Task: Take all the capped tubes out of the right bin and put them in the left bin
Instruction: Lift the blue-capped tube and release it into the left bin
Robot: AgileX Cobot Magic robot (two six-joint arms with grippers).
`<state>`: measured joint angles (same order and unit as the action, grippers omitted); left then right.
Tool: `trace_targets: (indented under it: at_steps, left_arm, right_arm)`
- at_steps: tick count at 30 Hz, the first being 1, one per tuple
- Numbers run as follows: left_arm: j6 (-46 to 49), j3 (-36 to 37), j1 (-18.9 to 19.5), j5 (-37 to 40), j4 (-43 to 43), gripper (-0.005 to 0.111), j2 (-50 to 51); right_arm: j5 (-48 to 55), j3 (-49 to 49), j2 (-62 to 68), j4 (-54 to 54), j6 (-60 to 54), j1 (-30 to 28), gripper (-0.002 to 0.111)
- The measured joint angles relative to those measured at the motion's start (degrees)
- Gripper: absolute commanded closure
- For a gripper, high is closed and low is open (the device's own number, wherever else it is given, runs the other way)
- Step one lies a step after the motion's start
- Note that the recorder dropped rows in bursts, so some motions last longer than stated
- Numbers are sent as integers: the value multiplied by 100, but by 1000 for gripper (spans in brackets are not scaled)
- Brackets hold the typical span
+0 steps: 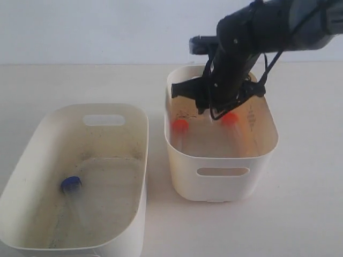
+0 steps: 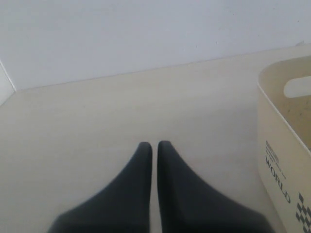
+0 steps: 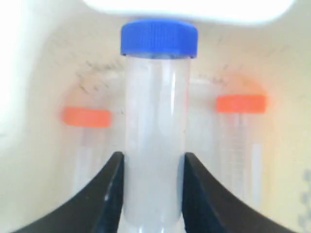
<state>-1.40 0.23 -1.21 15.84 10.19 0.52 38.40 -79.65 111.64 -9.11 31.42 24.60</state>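
My right gripper [image 1: 217, 110] reaches down into the right bin [image 1: 222, 187]. In the right wrist view the right gripper [image 3: 153, 155] is shut on a clear blue-capped tube [image 3: 154, 97], which stands between the fingers; the arm hides this tube in the exterior view. Two orange-capped tubes [image 1: 179, 126] [image 1: 230, 119] lean inside the same bin, one on each side of the held tube [image 3: 86, 117] [image 3: 241, 104]. Another blue-capped tube [image 1: 71, 184] lies in the left bin [image 1: 32, 139]. The left gripper [image 2: 154, 145] is shut and empty above the tabletop, beside the left bin [image 2: 284, 126].
The two bins stand side by side on a pale tabletop [image 1: 300, 203] with a narrow gap between them. A white wall [image 1: 107, 27] runs behind. The left arm is outside the exterior view.
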Motion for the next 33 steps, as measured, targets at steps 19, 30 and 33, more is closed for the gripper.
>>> trace_targets:
  at_steps: [19, 30, 33]
  left_arm:
    - [0, 0, 0, 0, 0, 102, 0]
    - [0, 0, 0, 0, 0, 102, 0]
    - [0, 0, 0, 0, 0, 102, 0]
  right_arm:
    - [919, 0, -1927, 4259, -3142, 318, 109]
    - [471, 0, -1393, 4216, -3536, 1881, 63]
    - [407, 24, -1089, 4165, -3496, 1906, 44]
